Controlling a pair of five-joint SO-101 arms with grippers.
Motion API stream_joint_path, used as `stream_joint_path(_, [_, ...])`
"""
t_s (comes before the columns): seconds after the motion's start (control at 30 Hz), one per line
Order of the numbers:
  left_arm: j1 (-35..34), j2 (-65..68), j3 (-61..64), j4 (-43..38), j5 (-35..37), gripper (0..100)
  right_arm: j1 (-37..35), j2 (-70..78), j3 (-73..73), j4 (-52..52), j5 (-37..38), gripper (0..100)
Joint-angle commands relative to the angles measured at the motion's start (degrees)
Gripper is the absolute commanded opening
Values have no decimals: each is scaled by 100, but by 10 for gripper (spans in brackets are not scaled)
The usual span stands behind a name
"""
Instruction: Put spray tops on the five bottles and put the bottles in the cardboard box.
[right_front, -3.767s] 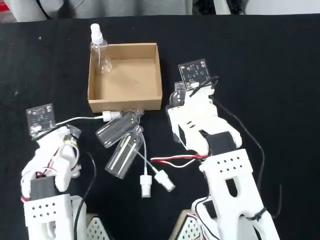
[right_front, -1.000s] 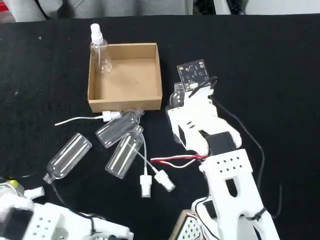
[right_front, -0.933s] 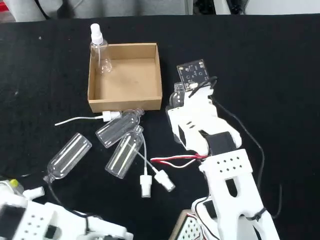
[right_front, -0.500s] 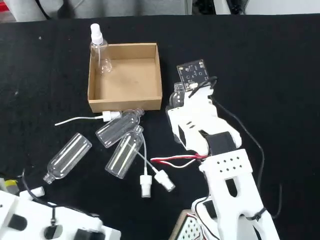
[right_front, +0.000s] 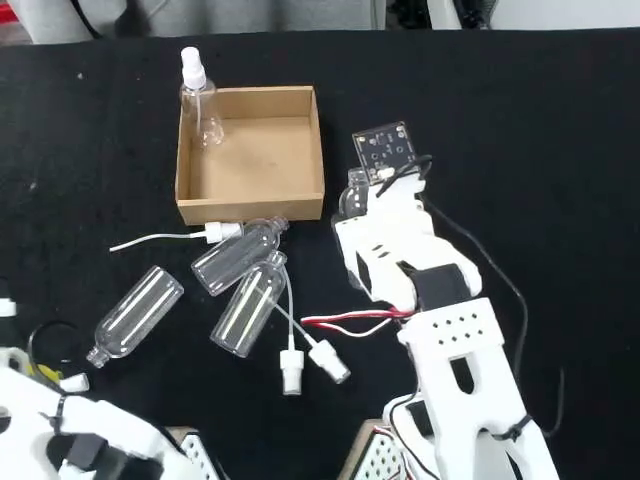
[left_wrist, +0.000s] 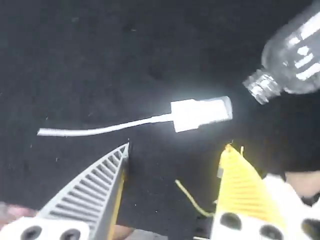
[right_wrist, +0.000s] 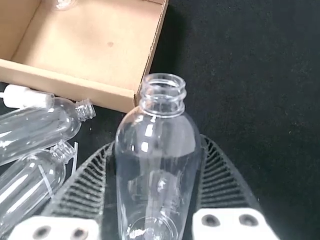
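1. Fingers of my left gripper (left_wrist: 175, 150) are spread wide above a loose spray top (left_wrist: 200, 112); my right gripper (right_wrist: 157, 150) clamps an uncapped bottle (right_wrist: 159, 115) upright beside the cardboard box (right_front: 250, 205)'s corner.
2. One capped bottle (right_front: 198, 100) seems to stand inside the box; four others need tops.

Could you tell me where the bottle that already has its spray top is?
In the high view the capped bottle stands upright in the far left corner of the cardboard box.
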Motion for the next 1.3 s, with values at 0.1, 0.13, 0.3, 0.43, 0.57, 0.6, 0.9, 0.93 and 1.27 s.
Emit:
stream_joint_path(0.1, [391, 352, -330, 18, -888, 261, 141, -207, -57, -158, 44, 96])
stream_joint_path(0.13, [444, 369, -330, 9, -976, 260, 141, -207, -57, -158, 44, 96])
stream_joint_path(0.3, [743, 510, -330, -26, -1187, 259, 141, -207, -57, -158, 44, 96])
stream_joint_path(0.43, [998, 888, -338, -26, -1196, 259, 141, -207, -57, -158, 44, 96])
stream_joint_path(0.57, [1130, 1442, -637, 9, -1196, 256, 141, -207, -57, -158, 44, 96])
stream_joint_path(0.6, [1130, 1582, -743, 18, -1204, 256, 141, -207, -57, -158, 44, 96])
stream_joint_path(0.9, [1086, 2435, -1077, -26, -2127, 256, 141, -207, -57, -158, 44, 96])
stream_joint_path(0.93, [1086, 2470, -1068, -26, -2251, 256, 141, -207, -57, -158, 44, 96])
stream_joint_path(1.27, [1086, 2567, -998, -167, -3376, 255, 141, -207, -57, -158, 44, 96])
